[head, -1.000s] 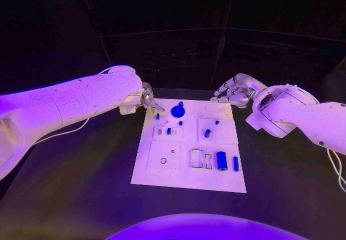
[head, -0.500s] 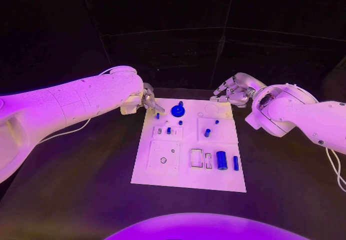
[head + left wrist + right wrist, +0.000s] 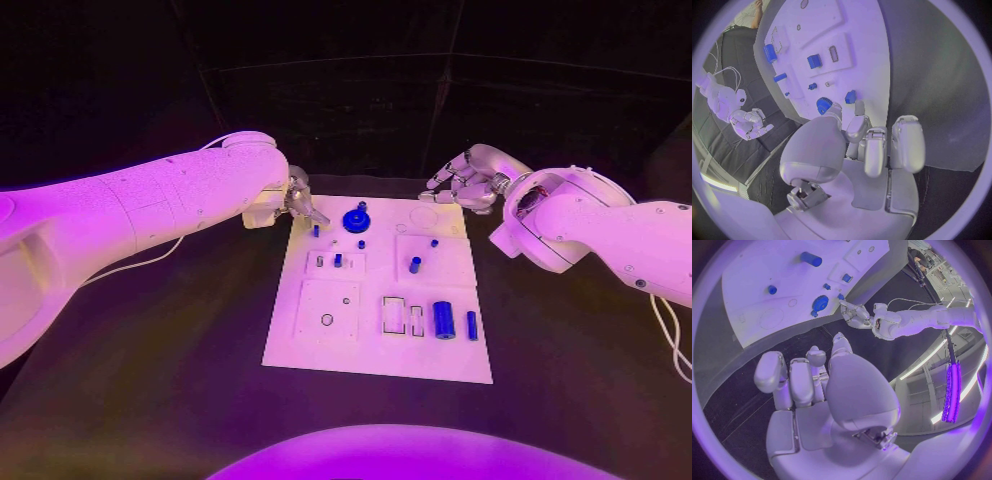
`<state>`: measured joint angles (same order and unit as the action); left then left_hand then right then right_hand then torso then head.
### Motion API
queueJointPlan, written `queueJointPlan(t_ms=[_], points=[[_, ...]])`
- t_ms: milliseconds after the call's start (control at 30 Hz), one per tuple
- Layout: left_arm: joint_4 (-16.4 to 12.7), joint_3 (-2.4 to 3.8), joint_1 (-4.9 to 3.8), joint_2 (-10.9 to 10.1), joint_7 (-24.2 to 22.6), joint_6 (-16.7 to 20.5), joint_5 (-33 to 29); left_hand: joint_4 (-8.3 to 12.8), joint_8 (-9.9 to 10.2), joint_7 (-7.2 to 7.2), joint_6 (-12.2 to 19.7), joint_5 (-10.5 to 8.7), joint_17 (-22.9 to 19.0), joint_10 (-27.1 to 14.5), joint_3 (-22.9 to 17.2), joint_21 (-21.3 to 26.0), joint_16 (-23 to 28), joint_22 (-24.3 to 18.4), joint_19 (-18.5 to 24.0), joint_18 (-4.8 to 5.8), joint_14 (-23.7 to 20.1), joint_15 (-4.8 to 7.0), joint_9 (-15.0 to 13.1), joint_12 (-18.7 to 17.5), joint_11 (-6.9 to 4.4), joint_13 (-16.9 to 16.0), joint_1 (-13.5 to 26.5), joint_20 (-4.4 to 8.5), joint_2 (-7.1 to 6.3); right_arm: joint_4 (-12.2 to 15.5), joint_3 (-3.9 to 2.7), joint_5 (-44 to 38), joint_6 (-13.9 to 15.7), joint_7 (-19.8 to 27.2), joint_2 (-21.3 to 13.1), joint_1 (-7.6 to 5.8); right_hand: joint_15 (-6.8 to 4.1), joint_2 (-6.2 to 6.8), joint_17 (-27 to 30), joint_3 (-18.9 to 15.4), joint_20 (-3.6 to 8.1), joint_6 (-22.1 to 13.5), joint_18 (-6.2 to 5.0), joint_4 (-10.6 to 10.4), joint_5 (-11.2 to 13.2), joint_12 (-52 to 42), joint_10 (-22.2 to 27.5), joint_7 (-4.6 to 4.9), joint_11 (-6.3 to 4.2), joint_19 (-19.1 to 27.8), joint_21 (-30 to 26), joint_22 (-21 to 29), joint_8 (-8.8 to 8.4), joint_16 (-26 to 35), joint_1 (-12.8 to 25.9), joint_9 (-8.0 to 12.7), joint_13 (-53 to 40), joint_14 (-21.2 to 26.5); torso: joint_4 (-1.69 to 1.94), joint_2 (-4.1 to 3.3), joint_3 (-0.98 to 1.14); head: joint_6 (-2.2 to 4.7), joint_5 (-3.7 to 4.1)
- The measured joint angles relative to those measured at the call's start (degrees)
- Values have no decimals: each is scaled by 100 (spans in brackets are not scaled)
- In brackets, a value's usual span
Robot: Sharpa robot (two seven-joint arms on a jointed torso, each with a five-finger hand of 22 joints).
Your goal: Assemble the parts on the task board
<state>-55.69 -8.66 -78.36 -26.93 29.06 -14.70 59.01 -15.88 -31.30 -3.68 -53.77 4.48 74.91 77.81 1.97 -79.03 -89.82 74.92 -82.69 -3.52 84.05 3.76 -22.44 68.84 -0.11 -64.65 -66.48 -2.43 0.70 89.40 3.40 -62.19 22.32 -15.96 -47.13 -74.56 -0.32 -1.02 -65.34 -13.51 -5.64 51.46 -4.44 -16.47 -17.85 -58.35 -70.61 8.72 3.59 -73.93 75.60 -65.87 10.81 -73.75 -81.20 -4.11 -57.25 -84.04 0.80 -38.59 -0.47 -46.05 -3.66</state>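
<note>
Task board [image 3: 378, 345] lies flat at the middle of the black table [image 3: 159, 390], long side running away from the robot. Parts on it: a round blue knob [image 3: 356, 218] near the far edge, a small blue peg [image 3: 316, 232] by the far-left corner, a short blue stub [image 3: 414, 265] on the right half, and a large blue cylinder [image 3: 444, 321] with a slim blue bar [image 3: 472, 327] beside it toward the near right. Left hand [image 3: 293, 203] is at the far-left corner of the board, close to the peg; the left wrist view shows its fingers [image 3: 907, 142] loosely curled and side by side, nothing between them, the fingertips close by the knob and the board's edge. Right hand [image 3: 459, 186] hangs beyond the far-right corner, off the board; the right wrist view shows its fingers [image 3: 773, 372] likewise bent and empty. The right hand does not touch the board; whether the left hand touches it cannot be told. Judgement: approach step, no part picked yet; the left hand looks the likelier to act first, on the peg or the knob. Next move calls for a lowering over the chosen part, a thumb-to-finger pinch on a small upright piece, and care not to knock its neighbours.
</note>
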Motion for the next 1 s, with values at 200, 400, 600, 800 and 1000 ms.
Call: queueJointPlan(t_ms=[200,400,600,800,1000], points=[[18,0,5,17,0,-40,2,0,0,0,0,0,0,0,0,0,0,0,0,0,0,0,4,0,0,0,-35,0,24,-2,0,2,-1,0,3,0,0,0,0,0,0,0,0,0,0,0,0,0,0,0,0,0,0,0,0,0,0,0,0,0,0,-7,-1],[29,0,8,32,5,-72,3,0,-23,20,-20,0,0,0,0,0,0,0,0,0,0,0,9,0,0,1,-84,0,28,-2,0,3,-1,0,3,0,0,0,0,0,0,0,0,0,0,0,0,0,0,0,0,0,0,0,0,0,0,0,0,0,1,-10,-1],[45,0,10,45,16,-85,5,10,-23,20,-19,0,0,0,10,0,0,0,0,0,0,0,9,0,0,1,-84,0,28,-5,0,4,-2,-1,9,0,0,0,0,0,0,0,0,0,0,0,0,0,0,0,0,-1,0,0,0,-1,-1,0,1,1,1,-11,-1],[51,0,12,58,18,-93,5,16,-23,20,-19,0,0,0,16,0,0,0,0,0,0,0,15,0,1,1,-84,0,28,-9,0,4,-3,-3,18,0,0,0,0,0,0,0,0,0,0,0,0,0,0,0,0,-1,0,0,0,0,-1,0,1,1,1,-14,6],[54,0,13,58,19,-112,6,32,-23,20,-19,0,0,0,0,0,0,-1,0,0,0,0,22,0,0,1,-167,0,54,-11,0,5,-5,-4,21,0,0,0,-1,0,0,0,0,0,0,0,0,0,0,0,0,-1,0,0,0,-1,-1,0,1,1,0,-19,11]])
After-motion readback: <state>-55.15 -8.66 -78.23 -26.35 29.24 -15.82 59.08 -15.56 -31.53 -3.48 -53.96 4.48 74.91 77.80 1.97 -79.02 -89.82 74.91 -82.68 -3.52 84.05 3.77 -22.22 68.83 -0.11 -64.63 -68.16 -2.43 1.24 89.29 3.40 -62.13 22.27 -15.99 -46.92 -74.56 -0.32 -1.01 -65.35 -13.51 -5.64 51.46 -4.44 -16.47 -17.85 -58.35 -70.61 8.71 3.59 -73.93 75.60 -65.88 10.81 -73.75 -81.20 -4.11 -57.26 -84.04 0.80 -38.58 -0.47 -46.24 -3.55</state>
